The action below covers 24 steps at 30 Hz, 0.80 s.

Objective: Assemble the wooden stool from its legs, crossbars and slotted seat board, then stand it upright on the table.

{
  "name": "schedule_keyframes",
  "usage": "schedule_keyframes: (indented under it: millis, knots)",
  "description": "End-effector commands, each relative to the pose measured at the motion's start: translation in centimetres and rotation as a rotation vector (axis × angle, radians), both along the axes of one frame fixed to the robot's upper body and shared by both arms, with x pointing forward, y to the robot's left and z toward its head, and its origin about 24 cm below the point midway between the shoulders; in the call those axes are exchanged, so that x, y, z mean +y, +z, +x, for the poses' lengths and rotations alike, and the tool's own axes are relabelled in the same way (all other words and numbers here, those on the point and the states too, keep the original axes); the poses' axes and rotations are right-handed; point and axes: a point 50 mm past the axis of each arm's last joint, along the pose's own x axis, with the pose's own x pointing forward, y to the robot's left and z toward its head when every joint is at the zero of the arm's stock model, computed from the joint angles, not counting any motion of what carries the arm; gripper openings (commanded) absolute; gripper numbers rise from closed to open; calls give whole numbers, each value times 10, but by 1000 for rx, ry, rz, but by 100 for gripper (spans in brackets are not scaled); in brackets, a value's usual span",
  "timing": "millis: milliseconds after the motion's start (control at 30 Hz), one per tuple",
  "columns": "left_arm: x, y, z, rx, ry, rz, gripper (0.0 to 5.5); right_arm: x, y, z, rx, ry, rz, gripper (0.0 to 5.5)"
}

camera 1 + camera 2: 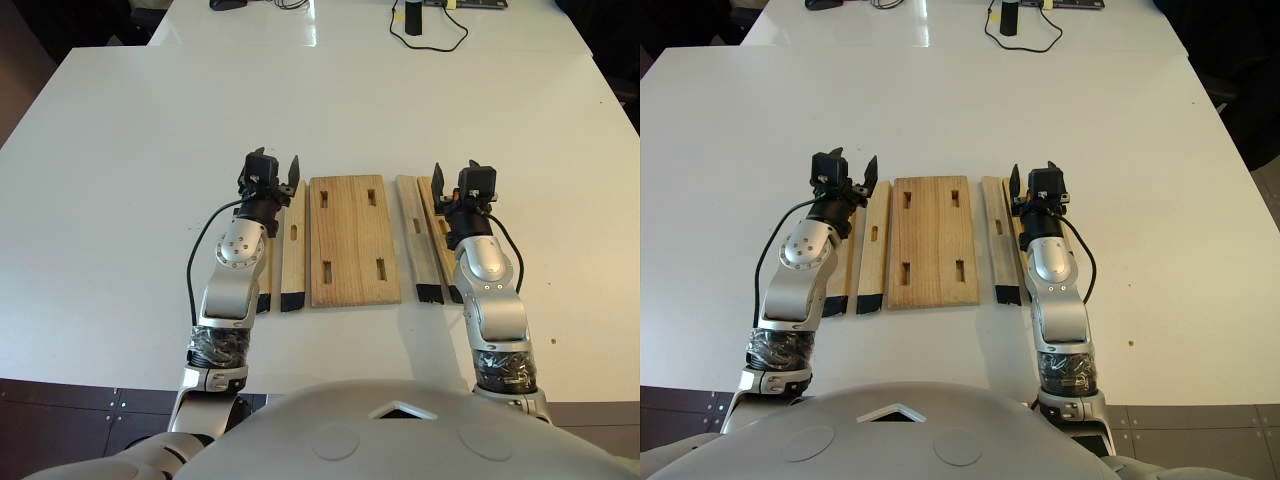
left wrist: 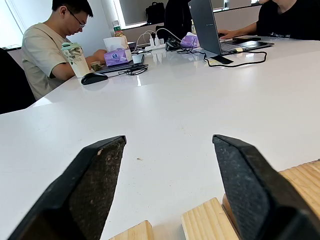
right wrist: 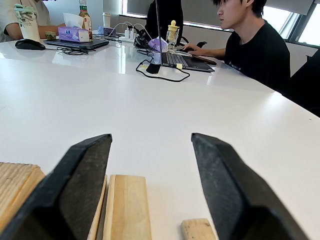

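The slotted seat board (image 1: 350, 240) lies flat at the table's middle, its four slots facing up. Left of it lie wooden legs with dark ends (image 1: 293, 248), one partly hidden under my left forearm. My left gripper (image 1: 275, 170) hovers open over their far ends, and the wrist view shows its fingers (image 2: 95, 185) spread above the wood tips (image 2: 210, 222). Right of the board lie more legs and bars (image 1: 412, 235). My right gripper (image 1: 455, 176) is open over their far ends, with a bar (image 3: 127, 205) below the gap and nothing held.
The white table (image 1: 150, 150) stretches wide to both sides and beyond the parts. At its far end sit a black cable with an adapter (image 1: 425, 30) and a mouse (image 1: 228, 4). People work at laptops past the far edge.
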Motion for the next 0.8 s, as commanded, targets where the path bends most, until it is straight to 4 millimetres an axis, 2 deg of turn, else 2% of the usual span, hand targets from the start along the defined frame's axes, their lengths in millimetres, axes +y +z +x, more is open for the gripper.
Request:
schedule_keyframes:
  millis: [33, 800]
  knots:
    - [-1, 2, 3, -4, -2, 11, 322, 0, 2, 3, -9, -5, -9, 293]
    - [5, 5, 10, -2, 20, 7, 322, 0, 2, 7, -18, -30, -20, 293]
